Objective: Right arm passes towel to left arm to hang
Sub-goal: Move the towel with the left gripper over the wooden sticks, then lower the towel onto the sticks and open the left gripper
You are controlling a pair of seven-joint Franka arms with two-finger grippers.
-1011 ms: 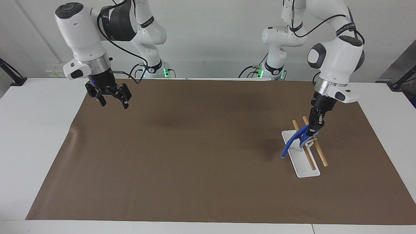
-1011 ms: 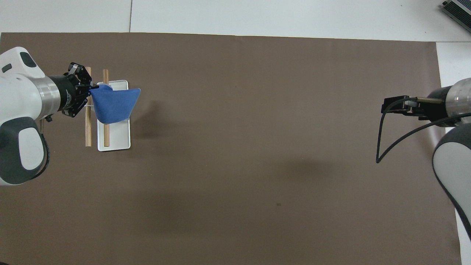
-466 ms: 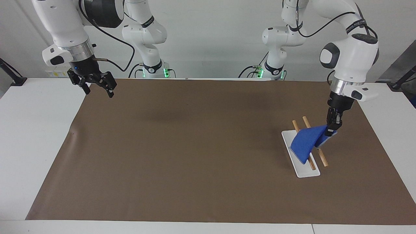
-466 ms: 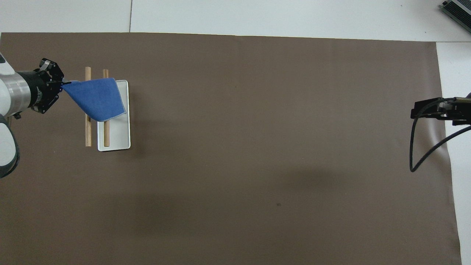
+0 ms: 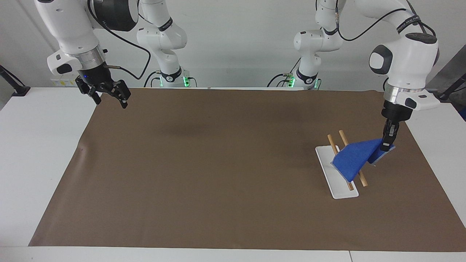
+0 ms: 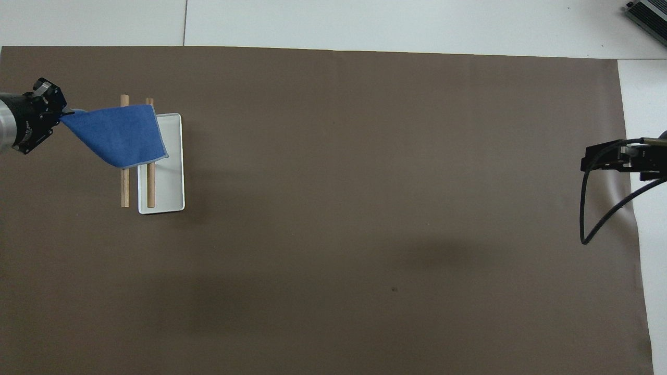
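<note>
The blue towel [image 5: 355, 158] lies draped over the two wooden rods of the rack [image 5: 336, 178], which has a white base. It also shows in the overhead view [image 6: 117, 134] over the rack [image 6: 167, 172]. My left gripper [image 5: 386, 145] is shut on one corner of the towel and holds it out past the rack toward the left arm's end of the table; it shows in the overhead view [image 6: 54, 112] too. My right gripper [image 5: 109, 96] is open and empty, raised over the mat's corner at the right arm's end, and waits there [image 6: 599, 156].
A brown mat [image 5: 218, 163] covers most of the white table [image 5: 36, 145]. A loose black cable [image 6: 589, 208] hangs from the right wrist. Two more arm bases stand at the robots' edge of the table.
My left gripper has pulled the towel corner across the rods toward the left arm's end, spreading the cloth over them. My right gripper rose and drew back to the mat's corner, then stopped.
</note>
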